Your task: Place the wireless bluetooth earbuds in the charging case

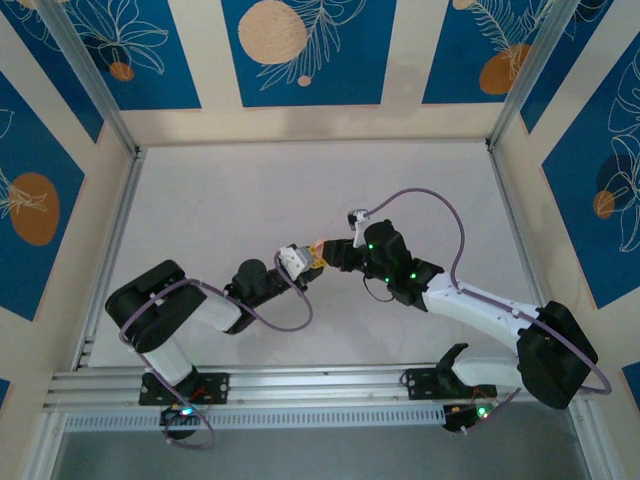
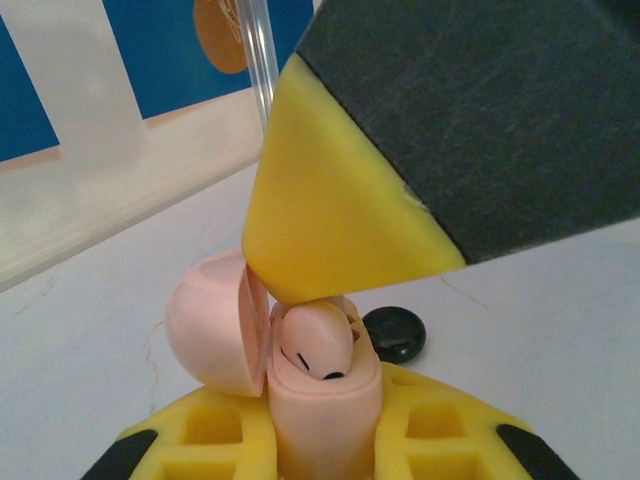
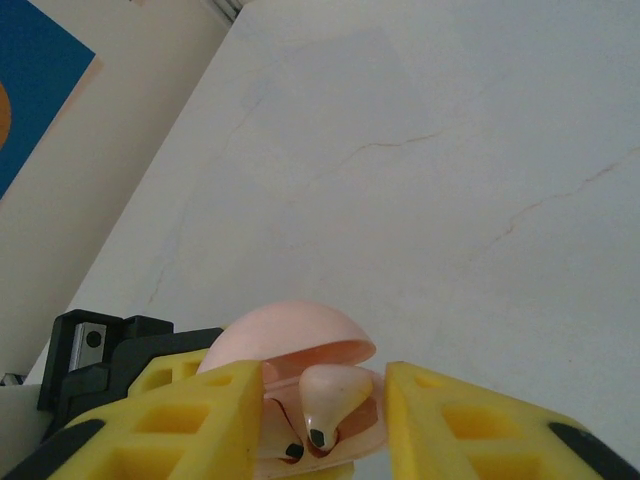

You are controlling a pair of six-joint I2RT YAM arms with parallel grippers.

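Left arm: reaches in low from the left, left gripper (image 1: 292, 262) clamped on the open pink charging case (image 2: 320, 415) over the middle of the table (image 1: 250, 190).
Right arm: elbow bent, right gripper (image 3: 323, 385) meets it from the right. Its jaws are parted either side of a pale pink earbud (image 2: 315, 340) seated in the case, gripping nothing.
Left wrist view adds: black rounded part of the right arm behind; lid (image 2: 205, 325) swung leftward.

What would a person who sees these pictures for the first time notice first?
An open pink case, gripped by the left gripper in the middle of the table, with a pale pink earbud sitting in it. The right gripper straddles that bud, jaws apart.
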